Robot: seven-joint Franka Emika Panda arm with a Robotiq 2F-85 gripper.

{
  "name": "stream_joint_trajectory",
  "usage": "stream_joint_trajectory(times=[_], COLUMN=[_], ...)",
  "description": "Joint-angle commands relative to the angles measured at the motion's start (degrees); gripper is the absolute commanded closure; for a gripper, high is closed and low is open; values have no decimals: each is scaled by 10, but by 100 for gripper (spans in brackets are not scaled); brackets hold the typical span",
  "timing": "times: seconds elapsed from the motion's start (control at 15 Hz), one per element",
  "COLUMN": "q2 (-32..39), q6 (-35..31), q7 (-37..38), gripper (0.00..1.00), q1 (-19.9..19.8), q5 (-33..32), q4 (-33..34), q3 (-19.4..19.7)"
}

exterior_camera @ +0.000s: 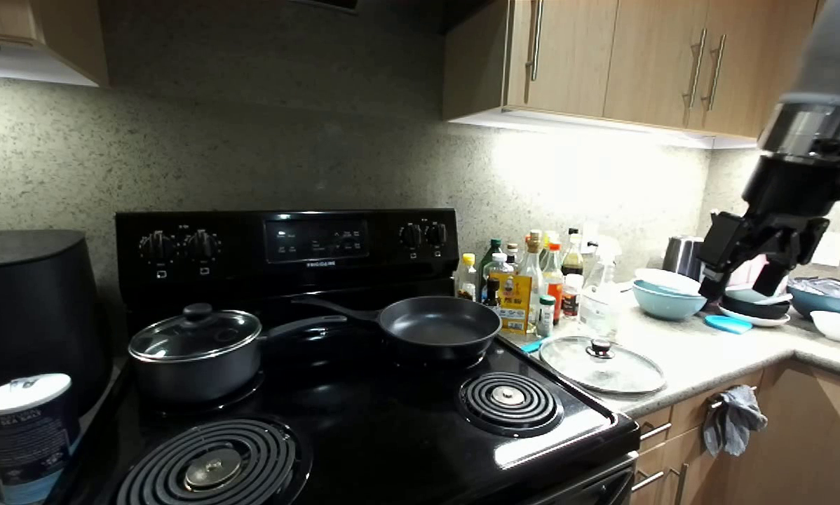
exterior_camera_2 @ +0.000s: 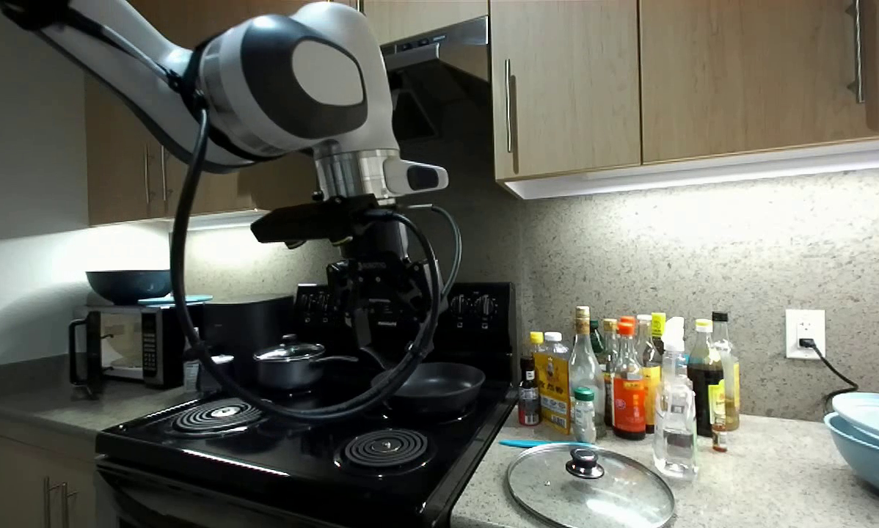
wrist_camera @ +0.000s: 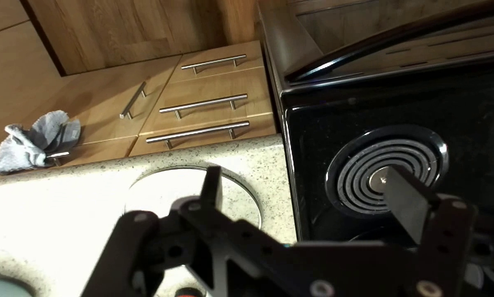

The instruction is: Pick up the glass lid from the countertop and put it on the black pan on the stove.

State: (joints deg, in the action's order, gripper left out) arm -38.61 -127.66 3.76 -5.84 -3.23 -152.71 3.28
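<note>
The pincer [exterior_camera: 740, 284] hangs empty, fingers [wrist_camera: 405, 206] well apart, the glass lid [exterior_camera_2: 591, 487] lower and off to the wrist view's left. Being round, the lid probably must be taken by its knob [exterior_camera_2: 585, 463]; it lies on the worktop [exterior_camera_2: 762, 469] just beside the stove [exterior_camera: 392, 421], bottles [exterior_camera_2: 629, 400] near it, the black pan [exterior_camera: 439, 325] at the stove's rear.

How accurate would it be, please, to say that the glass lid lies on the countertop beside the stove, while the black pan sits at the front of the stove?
Not quite: the black pan sits at the back of the stove, near its control panel, as both exterior views show. The glass lid does lie on the countertop beside the stove.
</note>
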Motion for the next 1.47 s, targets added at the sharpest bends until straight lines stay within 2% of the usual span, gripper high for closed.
stream_joint_trajectory(times=[0.0, 0.07, 0.2, 0.47, 0.87, 1.13, 1.2, 1.4], q2=[104, 52, 90, 117, 245, 312, 278, 313], q6=[3, 0, 0, 4, -11, 0, -2, -2], q7=[28, 11, 14, 20, 102, 142, 118, 126], gripper=[0, 0, 0, 0, 0, 0, 0, 0], q1=[-15, -4, -4, -7, -37, -40, -31, -31], q5=[-21, -6, -9, -11, -25, -23, -18, -17], q4=[60, 28, 48, 65, 140, 184, 159, 180], q3=[-24, -11, -14, -15, -14, 0, 2, 9])
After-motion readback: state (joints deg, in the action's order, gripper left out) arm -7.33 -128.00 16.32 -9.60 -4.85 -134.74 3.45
